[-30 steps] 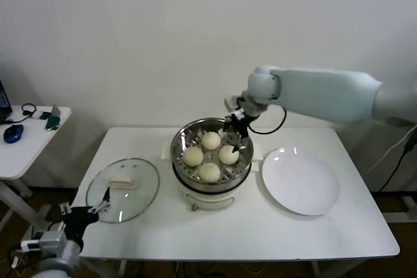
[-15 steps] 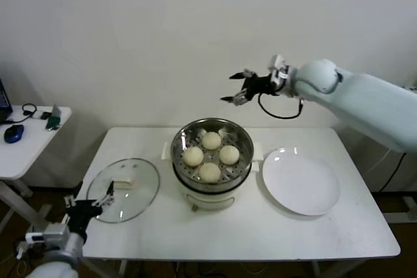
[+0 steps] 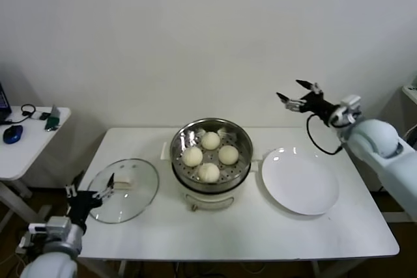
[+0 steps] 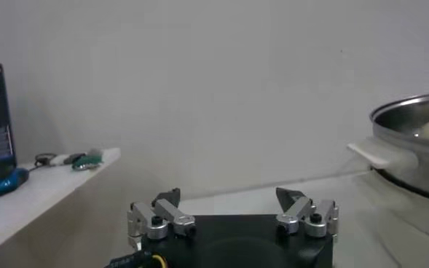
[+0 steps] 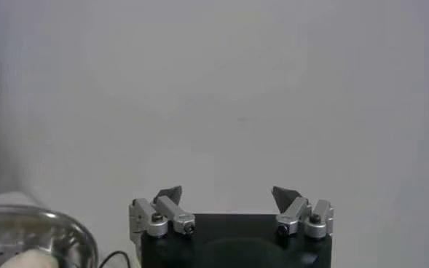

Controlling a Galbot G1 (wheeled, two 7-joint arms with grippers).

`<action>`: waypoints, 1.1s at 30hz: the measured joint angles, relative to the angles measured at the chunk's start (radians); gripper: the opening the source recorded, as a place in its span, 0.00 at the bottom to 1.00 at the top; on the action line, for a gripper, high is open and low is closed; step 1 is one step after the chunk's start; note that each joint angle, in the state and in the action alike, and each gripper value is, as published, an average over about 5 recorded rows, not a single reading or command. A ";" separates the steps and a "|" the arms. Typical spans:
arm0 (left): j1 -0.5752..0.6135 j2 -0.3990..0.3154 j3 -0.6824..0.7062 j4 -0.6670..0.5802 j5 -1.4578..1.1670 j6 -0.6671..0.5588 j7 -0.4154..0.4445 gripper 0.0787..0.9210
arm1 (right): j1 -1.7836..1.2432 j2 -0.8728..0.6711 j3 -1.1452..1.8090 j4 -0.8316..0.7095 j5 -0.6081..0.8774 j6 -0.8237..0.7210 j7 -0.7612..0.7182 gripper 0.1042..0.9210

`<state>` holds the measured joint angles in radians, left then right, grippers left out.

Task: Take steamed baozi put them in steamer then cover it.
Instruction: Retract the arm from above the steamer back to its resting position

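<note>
A: What sits farthest left?

B: A small white side table [image 3: 26,144] carries a blue computer mouse [image 3: 12,133], a black cable [image 3: 27,109] and a small green item [image 3: 52,122]. Just right of it, at the near left corner of the worktop [image 3: 234,226], the left gripper [image 3: 90,194] hangs at the edge, its fingers [image 4: 164,210] spread wide apart with nothing between them.

A: And the cover?

B: The cover [image 3: 122,189] lies flat on the worktop's left part, just right of that gripper. It is a clear glass lid with a steel rim, and its cream-white bar handle [image 3: 126,181] faces up. The gripper is well above its left rim; they do not touch.

A: Where are the buns?

B: All four steamed baozi [image 3: 210,155] lie inside the steamer [image 3: 211,139], the shiny steel basket on a white base in the middle of the worktop. They form a diamond on the perforated floor: one far, one left, one right, one near. The steamer is uncovered.

A: What lies to the right?

B: A flat white plate [image 3: 300,181] rests just right of the steamer, with nothing on it. Above its far edge, raised well off the worktop against the wall, is the right gripper [image 3: 294,93]. Its fingers [image 5: 169,207] stand wide apart and hold nothing. A black cable [image 3: 315,140] loops below its wrist, and the pale arm runs off to the right.
</note>
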<state>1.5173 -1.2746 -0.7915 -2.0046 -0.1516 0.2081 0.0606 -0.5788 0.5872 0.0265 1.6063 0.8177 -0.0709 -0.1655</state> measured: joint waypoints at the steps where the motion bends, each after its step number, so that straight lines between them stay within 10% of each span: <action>1: 0.000 0.005 -0.001 0.005 0.009 -0.009 0.000 0.88 | -0.066 0.013 0.064 0.012 -0.015 0.016 0.001 0.88; 15: 0.043 0.074 -0.001 0.073 0.352 -0.211 -0.094 0.88 | -0.840 0.301 0.558 0.082 -0.230 0.272 -0.031 0.88; 33: 0.030 0.041 0.084 0.255 1.177 -0.280 -0.354 0.88 | -1.068 0.604 0.620 0.117 -0.383 0.413 0.003 0.88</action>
<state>1.5476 -1.2332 -0.7070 -1.7495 1.0254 -0.0718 -0.2937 -1.6465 1.1915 0.6467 1.7234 0.4344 0.3424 -0.1623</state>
